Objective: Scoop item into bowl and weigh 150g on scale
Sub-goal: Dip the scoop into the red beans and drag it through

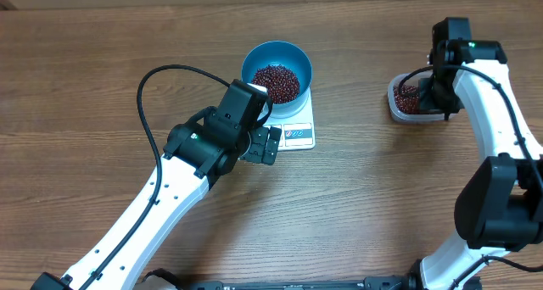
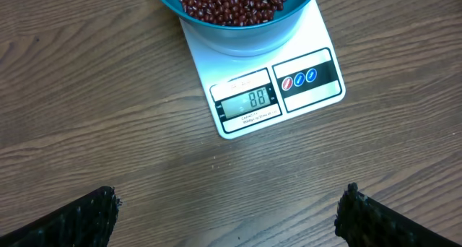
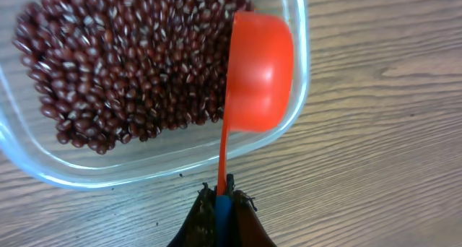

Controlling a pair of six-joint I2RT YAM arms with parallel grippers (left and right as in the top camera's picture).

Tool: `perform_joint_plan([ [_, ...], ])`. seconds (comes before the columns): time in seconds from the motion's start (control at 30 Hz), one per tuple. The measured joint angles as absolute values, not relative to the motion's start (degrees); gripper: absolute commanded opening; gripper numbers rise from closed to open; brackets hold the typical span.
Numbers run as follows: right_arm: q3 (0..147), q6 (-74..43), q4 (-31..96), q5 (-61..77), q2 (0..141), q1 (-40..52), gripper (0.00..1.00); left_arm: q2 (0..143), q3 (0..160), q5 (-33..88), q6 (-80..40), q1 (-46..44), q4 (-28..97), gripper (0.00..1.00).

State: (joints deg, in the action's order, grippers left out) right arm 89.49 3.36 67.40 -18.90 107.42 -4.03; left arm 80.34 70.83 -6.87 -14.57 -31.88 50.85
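Right hand (image 3: 222, 200) clamped on red scoop (image 3: 260, 70), left hand (image 2: 229, 198) spread wide, maroon beans (image 1: 277, 82) heaped in blue bowl (image 1: 249, 68).

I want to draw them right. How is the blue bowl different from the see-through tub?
The bowl is round and solid blue; the tub is a clear rounded rectangle. The bowl stands on the white scale; the tub stands on the wooden table. A red scoop is at the tub, none at the bowl. Both hold dark red beans.
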Motion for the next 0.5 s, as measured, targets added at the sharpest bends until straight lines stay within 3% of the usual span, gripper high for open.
perform_joint_plan([
  [0.5,86.54,5.80,64.07,-13.21,107.42,-3.99,0.04,80.34,70.83,-6.87,-14.57,-31.88,50.83,1.00],
])
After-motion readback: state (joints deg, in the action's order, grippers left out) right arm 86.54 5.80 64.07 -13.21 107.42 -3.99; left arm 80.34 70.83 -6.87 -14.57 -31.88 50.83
